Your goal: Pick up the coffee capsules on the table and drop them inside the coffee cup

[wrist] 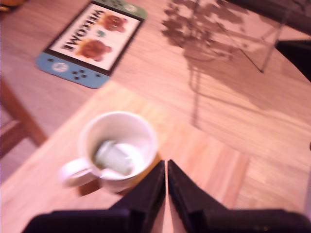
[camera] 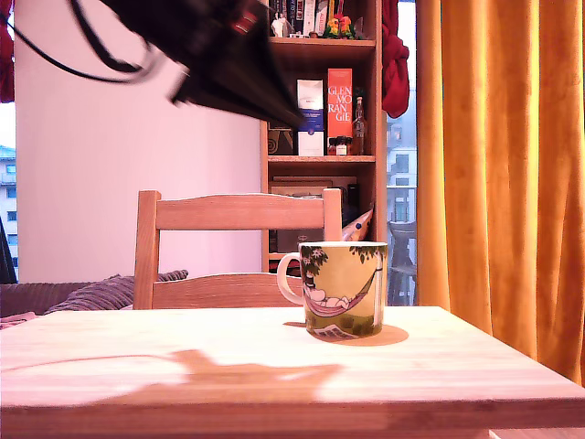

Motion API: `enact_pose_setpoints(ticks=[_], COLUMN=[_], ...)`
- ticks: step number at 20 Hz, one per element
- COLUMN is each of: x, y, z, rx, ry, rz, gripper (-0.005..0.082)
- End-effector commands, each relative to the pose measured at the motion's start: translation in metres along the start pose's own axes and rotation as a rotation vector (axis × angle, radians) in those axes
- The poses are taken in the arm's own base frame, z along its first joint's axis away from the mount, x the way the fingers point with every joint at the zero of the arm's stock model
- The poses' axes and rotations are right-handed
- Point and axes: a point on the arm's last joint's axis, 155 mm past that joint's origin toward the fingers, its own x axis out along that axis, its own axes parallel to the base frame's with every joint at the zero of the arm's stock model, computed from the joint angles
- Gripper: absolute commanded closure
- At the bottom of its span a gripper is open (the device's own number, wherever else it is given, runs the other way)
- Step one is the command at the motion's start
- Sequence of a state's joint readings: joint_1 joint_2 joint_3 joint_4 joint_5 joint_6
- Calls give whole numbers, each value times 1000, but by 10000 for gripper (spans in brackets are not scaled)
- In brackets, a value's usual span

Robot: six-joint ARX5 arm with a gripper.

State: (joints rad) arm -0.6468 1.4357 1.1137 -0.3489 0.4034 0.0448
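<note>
The coffee cup (camera: 345, 289), yellow-green with a hammock print and a white handle, stands upright on the pale wooden table (camera: 183, 366), right of centre in the exterior view. From above, the coffee cup (wrist: 119, 148) shows a white inside with one sage green coffee capsule (wrist: 114, 158) lying in it. My gripper (wrist: 166, 164) hangs above the table well above the cup's rim, its two dark fingers pressed together with nothing between them. In the exterior view my arm (camera: 228, 55) is a dark blur high over the table.
A wooden chair (camera: 238, 212) with a slatted back stands behind the table. A bookshelf (camera: 320, 101) and an orange curtain (camera: 494, 165) are farther back. On the floor lie a "WELCOME" mat (wrist: 92, 41) and a plant's shadow (wrist: 194, 29).
</note>
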Motion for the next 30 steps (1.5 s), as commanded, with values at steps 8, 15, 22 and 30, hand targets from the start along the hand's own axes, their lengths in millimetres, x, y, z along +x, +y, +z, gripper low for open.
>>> enact_pose_setpoints(ticks=[8, 15, 22, 30], x=[-8, -27, -35, -25], y=[46, 63, 65, 45], z=[-70, -132, -150, -118], rx=[-125, -259, -307, -183], ry=[76, 109, 101, 3], rz=[71, 171, 228, 151], gripper=[791, 791, 791, 791])
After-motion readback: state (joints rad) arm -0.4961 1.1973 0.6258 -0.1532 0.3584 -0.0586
